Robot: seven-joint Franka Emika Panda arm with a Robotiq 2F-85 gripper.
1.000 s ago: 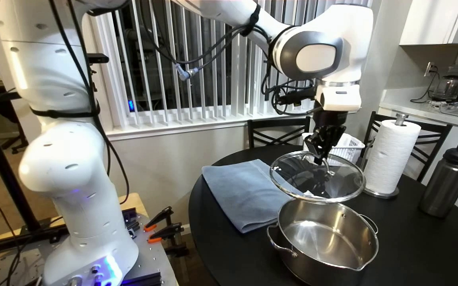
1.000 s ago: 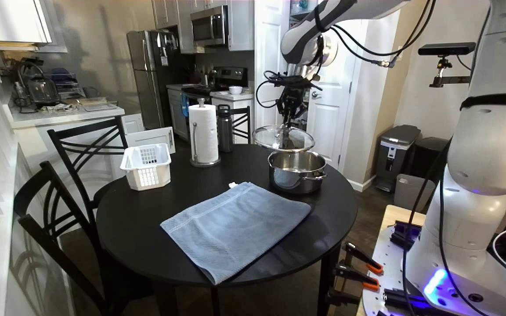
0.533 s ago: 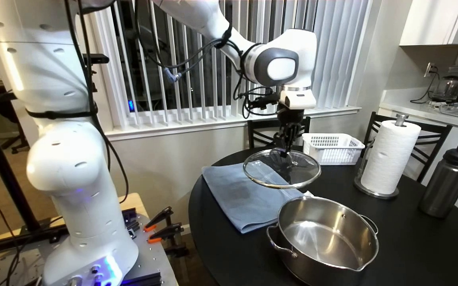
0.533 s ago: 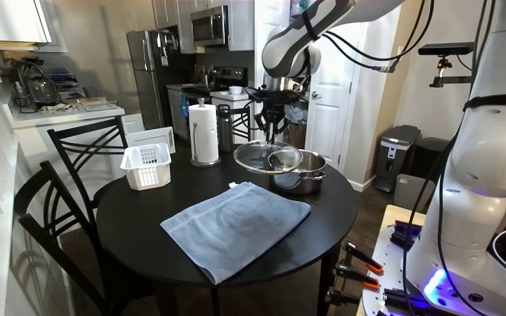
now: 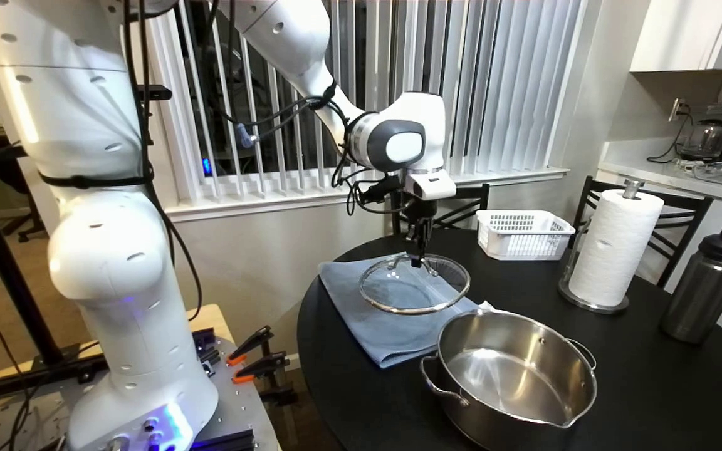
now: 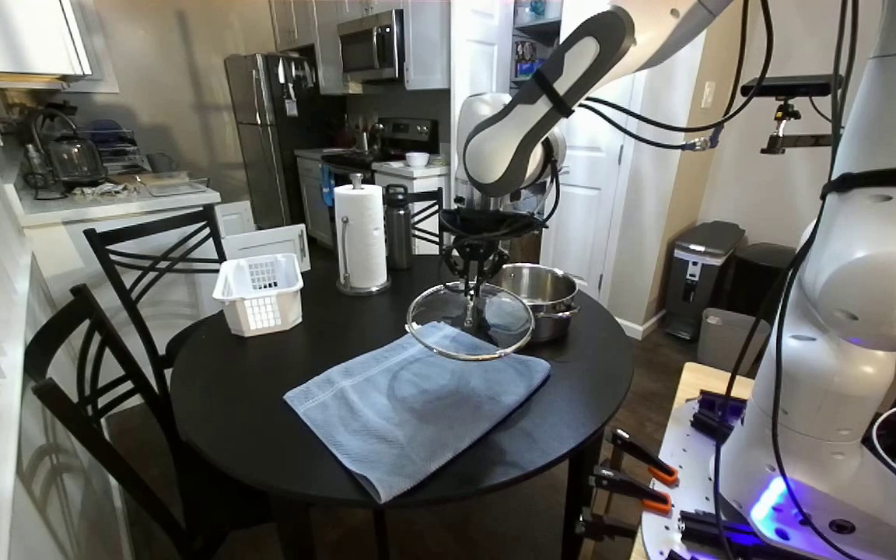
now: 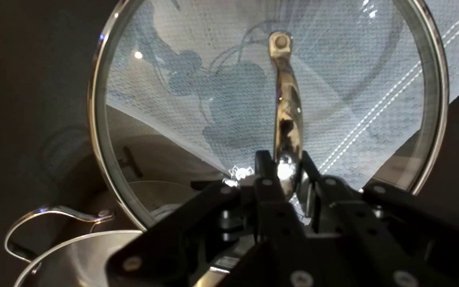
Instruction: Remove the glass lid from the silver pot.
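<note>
While the gripper (image 7: pixel 286 158) clasps the arched handle (image 7: pixel 288 101), the glass lid (image 5: pixel 414 291) hangs just beneath, clear of the silver pot (image 5: pixel 516 376) alongside; steady now, I'd ease it down level onto the blue towel (image 6: pixel 417 412) below, letting go only once flat.

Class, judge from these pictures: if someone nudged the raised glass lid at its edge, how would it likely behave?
The glass lid would probably tilt or twist, since the tool pinches only its narrow metal handle. It should be stiff: its rim shows no sag though unsupported. Being see-through glass, it may chip if knocked hard.
</note>
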